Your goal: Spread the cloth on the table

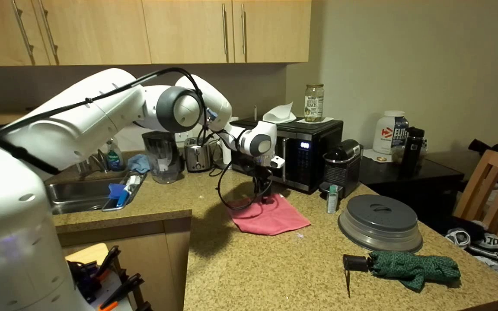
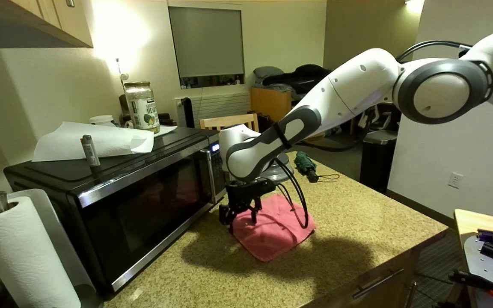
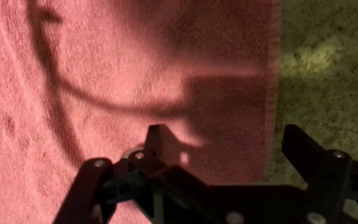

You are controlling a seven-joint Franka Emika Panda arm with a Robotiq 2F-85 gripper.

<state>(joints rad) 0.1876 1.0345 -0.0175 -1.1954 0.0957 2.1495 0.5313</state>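
The pink-red cloth [image 1: 270, 220] lies mostly flat on the speckled tan table [image 1: 249, 272], in front of the microwave. Slight creases run across it in the wrist view, where its hemmed edge borders the bare table [image 3: 328, 102]. My gripper [image 2: 241, 221] points down over the cloth's microwave side. In the wrist view the gripper [image 3: 224, 127] stands open. One of its fingers [image 3: 154, 140] is over the cloth, the other past the hem above the table, and nothing is held between them. Whether the fingertips touch the surface I cannot tell.
Beside the cloth stands the black microwave [image 2: 152, 214]. A small bottle [image 1: 332, 199], a coffee machine [image 1: 344, 166], a grey domed cover [image 1: 381, 229] and a dark green folded umbrella [image 1: 413, 265] are on the counter. A paper towel roll [image 2: 19, 252] is near the microwave's end.
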